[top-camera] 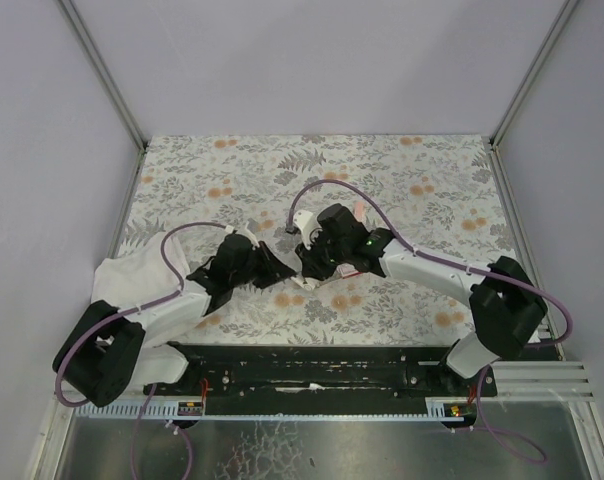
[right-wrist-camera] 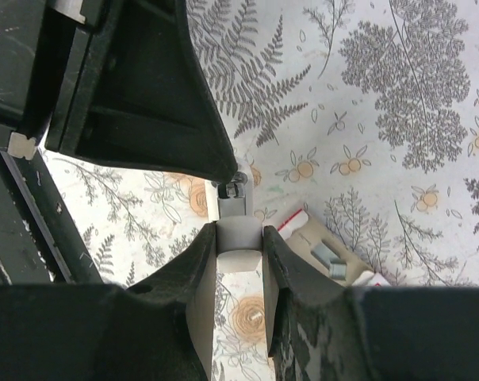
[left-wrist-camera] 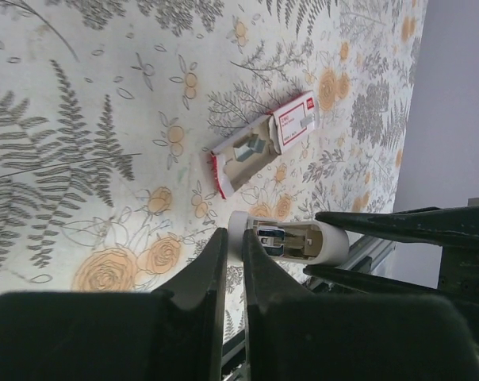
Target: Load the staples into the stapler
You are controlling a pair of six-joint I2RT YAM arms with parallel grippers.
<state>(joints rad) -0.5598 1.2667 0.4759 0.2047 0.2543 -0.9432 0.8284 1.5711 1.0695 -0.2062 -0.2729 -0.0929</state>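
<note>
A white stapler [left-wrist-camera: 303,242] hangs just above the table, opened so its metal channel shows. My right gripper [right-wrist-camera: 239,238] is shut on the stapler's [right-wrist-camera: 238,208] body. Its black fingers [left-wrist-camera: 398,224] lie along both sides of the stapler. My left gripper [left-wrist-camera: 233,236] is shut, with its tips at the stapler's open end, and I see the stapler's white end between them. The staples lie as small grey strips [left-wrist-camera: 251,147] in the tan tray of the red box [left-wrist-camera: 295,119], flat on the table beyond the stapler. In the top view both grippers [top-camera: 287,262] [top-camera: 310,268] meet at mid-table and hide most of the stapler.
A white cloth [top-camera: 132,275] lies under the left arm at the table's left. A small pink piece [top-camera: 357,211] shows just behind the right wrist. The red box [right-wrist-camera: 335,258] lies close to the right fingers. Grey walls enclose the floral table [top-camera: 432,180].
</note>
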